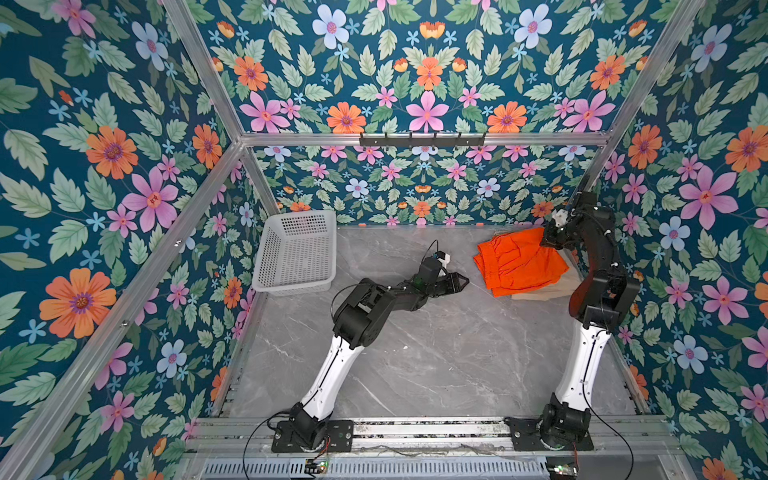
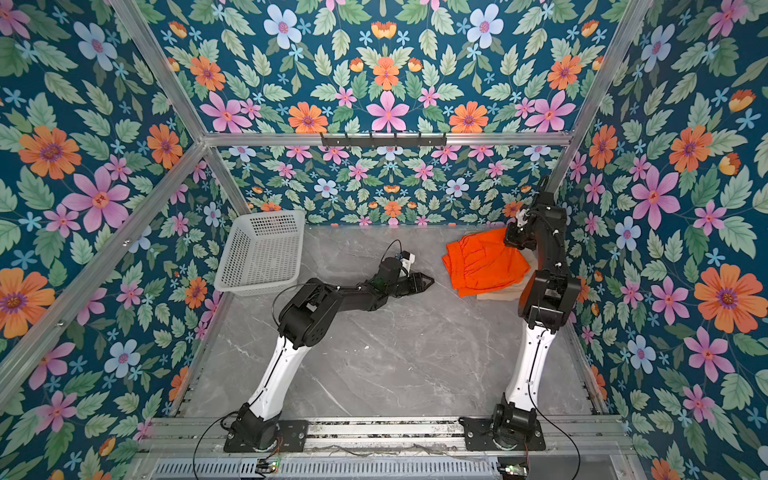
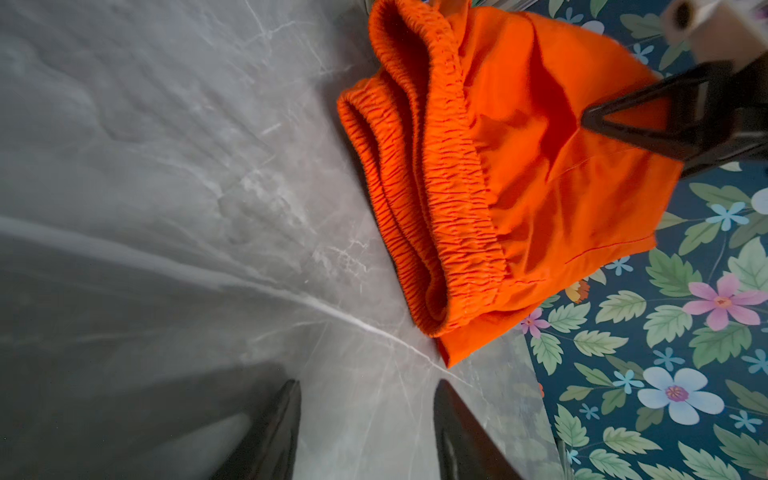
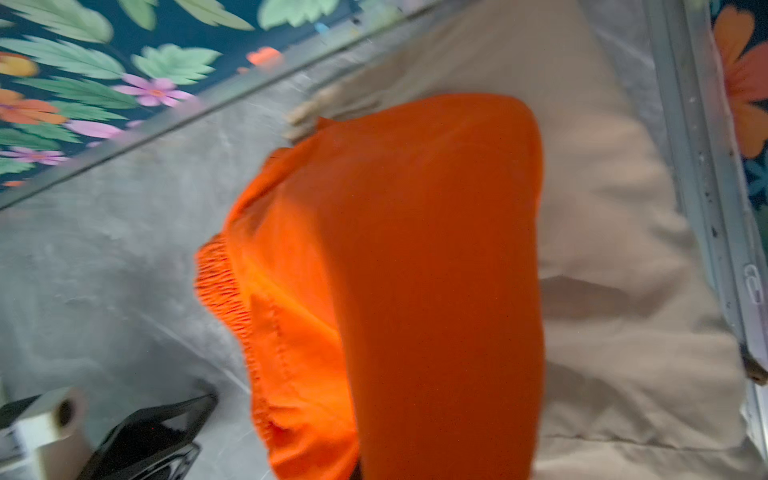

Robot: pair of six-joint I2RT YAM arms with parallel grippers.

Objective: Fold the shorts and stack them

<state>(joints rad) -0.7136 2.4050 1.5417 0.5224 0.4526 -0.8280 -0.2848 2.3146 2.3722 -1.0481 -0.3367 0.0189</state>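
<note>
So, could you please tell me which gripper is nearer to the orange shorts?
Right. The right gripper is shut on the orange shorts at their far right corner; the left gripper is open, off their waistband side, not touching.

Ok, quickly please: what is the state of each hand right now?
Left hand: open, holding nothing.
Right hand: closed, holding the orange shorts.

Left claw (image 3: 365, 399) agape, right claw (image 3: 592, 119) clenched.
</note>
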